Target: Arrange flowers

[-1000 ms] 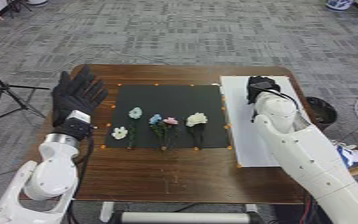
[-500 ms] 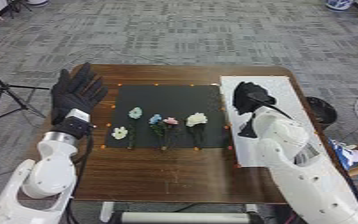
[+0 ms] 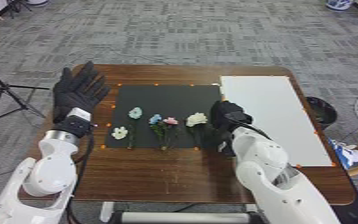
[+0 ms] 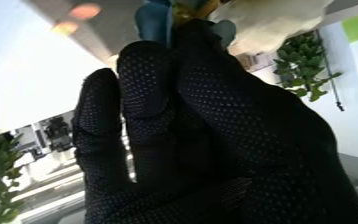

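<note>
On the brown table [image 3: 167, 175], the nearest bloom is a small white one [image 3: 119, 133], at eight o'clock on the black mat [image 3: 171, 97]. Farther on, the pink flower [image 3: 170, 121] and blue flower [image 3: 155, 119] lie mid-mat, the large white flower [image 3: 197, 119] toward three o'clock; their long axes run six to twelve, blooms at twelve. The pale blue flower [image 3: 135, 113] is at nine, pointing likewise. The right hand [image 3: 229, 110] is at three, near the large white bloom; whether its fingers pinch blue-green leaves [image 4: 153, 21] I cannot tell. Farthest, the left hand [image 3: 78, 92] has spread fingers, toward ten.
</note>
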### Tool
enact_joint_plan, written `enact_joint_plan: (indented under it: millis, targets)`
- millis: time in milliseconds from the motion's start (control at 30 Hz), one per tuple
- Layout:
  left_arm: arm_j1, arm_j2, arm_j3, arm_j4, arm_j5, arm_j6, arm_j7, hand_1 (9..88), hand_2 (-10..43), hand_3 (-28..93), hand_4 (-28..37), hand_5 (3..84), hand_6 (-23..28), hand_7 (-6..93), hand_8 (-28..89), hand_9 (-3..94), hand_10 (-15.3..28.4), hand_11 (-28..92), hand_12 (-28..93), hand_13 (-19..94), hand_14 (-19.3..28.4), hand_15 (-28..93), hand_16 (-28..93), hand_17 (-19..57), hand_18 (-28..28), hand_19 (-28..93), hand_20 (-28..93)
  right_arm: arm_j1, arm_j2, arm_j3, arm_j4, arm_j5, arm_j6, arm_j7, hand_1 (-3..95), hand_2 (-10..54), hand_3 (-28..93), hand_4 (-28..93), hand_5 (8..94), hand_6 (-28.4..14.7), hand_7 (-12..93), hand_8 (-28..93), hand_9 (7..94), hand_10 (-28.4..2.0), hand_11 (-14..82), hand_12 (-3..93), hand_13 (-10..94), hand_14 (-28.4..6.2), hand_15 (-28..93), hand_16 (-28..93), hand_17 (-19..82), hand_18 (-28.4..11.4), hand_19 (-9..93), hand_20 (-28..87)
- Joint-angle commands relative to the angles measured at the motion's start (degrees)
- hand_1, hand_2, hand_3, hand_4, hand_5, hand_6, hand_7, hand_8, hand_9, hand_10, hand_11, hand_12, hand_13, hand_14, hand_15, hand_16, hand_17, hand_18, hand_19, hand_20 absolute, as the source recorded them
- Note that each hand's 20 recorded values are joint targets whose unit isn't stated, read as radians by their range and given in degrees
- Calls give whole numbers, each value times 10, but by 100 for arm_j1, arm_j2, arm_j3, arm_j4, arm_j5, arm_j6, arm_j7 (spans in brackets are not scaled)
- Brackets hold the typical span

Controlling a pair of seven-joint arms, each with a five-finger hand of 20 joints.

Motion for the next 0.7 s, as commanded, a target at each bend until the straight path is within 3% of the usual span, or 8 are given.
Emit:
enact_joint_plan:
  millis: [33,167,333,500,700]
  targets:
    - [93,-36,-65,-18,26,-14,-44,251,169,632,-283,345,88,89,-82,219,137,128,64,157,148,125,-16,-101,133,326,53,36,-110,-4,-13,-71,-26,36,608,-95,713,-278,609,-17,378,-7,692,-89,267,499,623,-52,534,471,326,-206,772,384]
    - [141,-27,-115,-59,14,63,14,249,169,635,-283,331,82,86,-82,220,136,127,64,159,148,127,-18,-101,133,328,53,44,-53,26,-87,-18,-130,143,596,-95,711,-280,609,-21,305,-40,688,-91,262,490,614,-56,540,461,321,-208,772,380]
    - [153,-29,-135,-60,25,35,9,250,167,636,-283,312,74,86,-85,217,131,124,64,161,149,128,-19,-102,135,329,52,32,-24,58,-224,22,-321,223,582,-95,714,-282,600,-25,265,-131,682,-95,263,485,604,-59,544,457,316,-211,774,375]
    - [178,-26,-146,-77,29,41,14,246,166,641,-283,308,73,86,-85,214,130,123,65,161,149,127,-19,-101,135,328,50,3,-10,112,-380,21,-443,199,575,-95,706,-282,586,-33,215,-134,680,-98,262,480,600,-68,555,448,312,-214,775,373]
    - [132,-21,-142,-34,23,9,-21,246,165,645,-283,309,73,87,-85,214,130,124,67,161,149,126,-18,-102,135,327,51,11,5,137,-458,100,-650,193,569,-95,703,-282,573,-40,179,-125,681,-98,263,478,601,-75,563,444,309,-218,778,373]
